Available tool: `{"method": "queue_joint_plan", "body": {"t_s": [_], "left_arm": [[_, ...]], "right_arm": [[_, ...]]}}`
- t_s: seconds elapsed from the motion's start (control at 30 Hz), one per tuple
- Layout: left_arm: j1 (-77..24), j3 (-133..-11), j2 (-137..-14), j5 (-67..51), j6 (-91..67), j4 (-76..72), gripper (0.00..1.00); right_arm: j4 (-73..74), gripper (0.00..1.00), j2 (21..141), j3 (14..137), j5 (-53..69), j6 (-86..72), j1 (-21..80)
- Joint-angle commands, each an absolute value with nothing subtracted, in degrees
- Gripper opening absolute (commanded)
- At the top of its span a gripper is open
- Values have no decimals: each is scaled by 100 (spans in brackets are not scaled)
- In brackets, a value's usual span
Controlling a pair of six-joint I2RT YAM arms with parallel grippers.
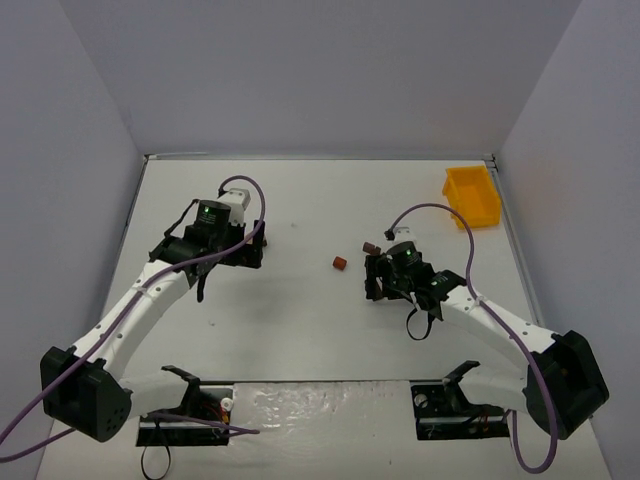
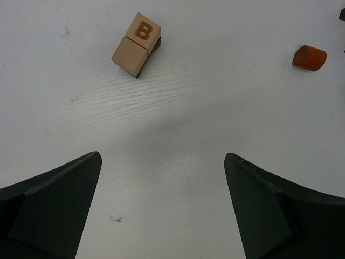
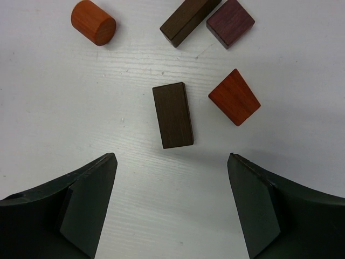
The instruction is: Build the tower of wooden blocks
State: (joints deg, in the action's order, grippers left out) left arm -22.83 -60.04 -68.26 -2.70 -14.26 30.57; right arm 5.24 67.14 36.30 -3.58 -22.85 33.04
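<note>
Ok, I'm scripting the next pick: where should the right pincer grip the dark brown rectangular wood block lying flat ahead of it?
Probably across its two long sides at mid-length, coming straight down. The dark brown rectangular wood block lies flat, long sides facing the fingers of the open right pincer.

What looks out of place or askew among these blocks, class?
Nothing is broken or spilled. The orange cylinder seems to lie on its side, set apart from the other blocks, which lie scattered at odd angles.
</note>
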Motion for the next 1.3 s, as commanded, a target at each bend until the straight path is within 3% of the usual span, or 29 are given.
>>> {"method": "queue_joint_plan", "body": {"t_s": [0.0, 1.27], "left_arm": [[-2320, -6375, -6856, -217, -1460, 2838, 97], [-2320, -6882, -7163, -431, -1626, 2592, 97]], "right_arm": [[457, 82, 6456, 3973, -624, -2214, 3272], [440, 81, 6540, 4412, -140, -1529, 3085]]}}
